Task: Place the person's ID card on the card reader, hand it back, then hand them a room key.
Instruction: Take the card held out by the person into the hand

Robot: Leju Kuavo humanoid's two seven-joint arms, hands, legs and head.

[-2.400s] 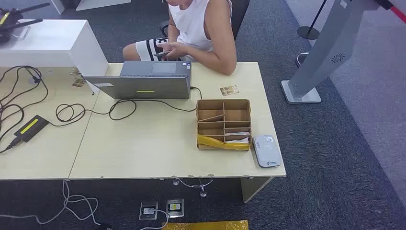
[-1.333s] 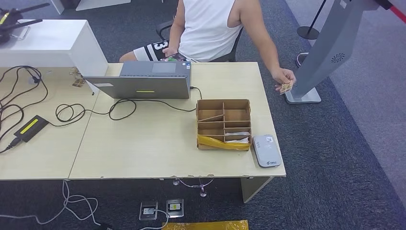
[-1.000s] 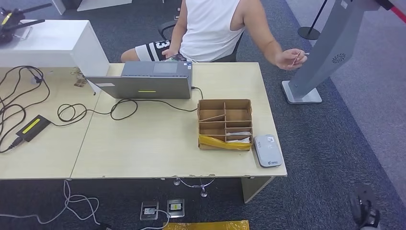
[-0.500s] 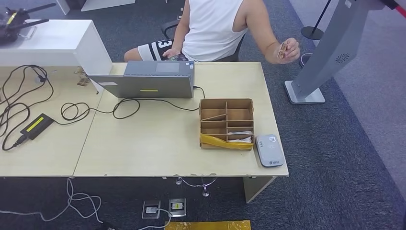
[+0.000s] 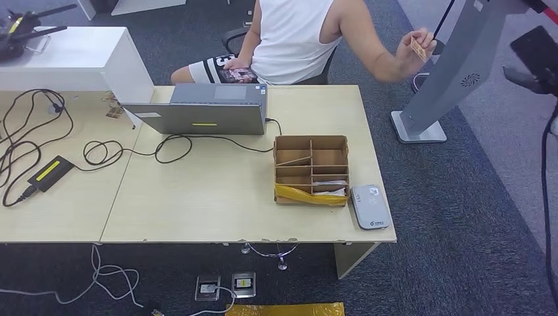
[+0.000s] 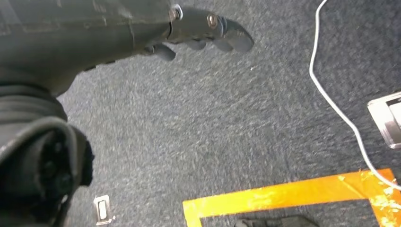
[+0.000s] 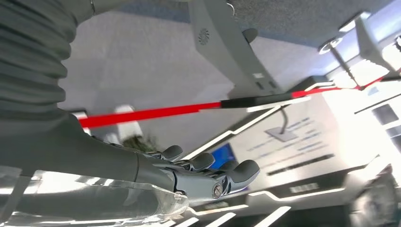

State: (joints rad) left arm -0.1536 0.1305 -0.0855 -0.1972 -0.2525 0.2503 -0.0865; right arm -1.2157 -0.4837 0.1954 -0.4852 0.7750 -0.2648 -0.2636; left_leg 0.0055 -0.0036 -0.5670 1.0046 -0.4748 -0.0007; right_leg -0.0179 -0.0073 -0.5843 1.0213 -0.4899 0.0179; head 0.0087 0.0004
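Handover step: person holds ID card point(image 5: 418, 47) aloft, well apart from robot's right hand point(image 5: 534, 58), fingers point(image 7: 227, 174) apart w/ nothing held; next, judged, close on card, then reader point(image 5: 369, 206) on desk point(image 5: 197, 197).

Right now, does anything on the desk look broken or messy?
Yes. The cardboard box has yellow tape patched along its front edge, and one inner divider sits slanted. The black cables lie in loose tangles across the table, whose front edge looks chipped.
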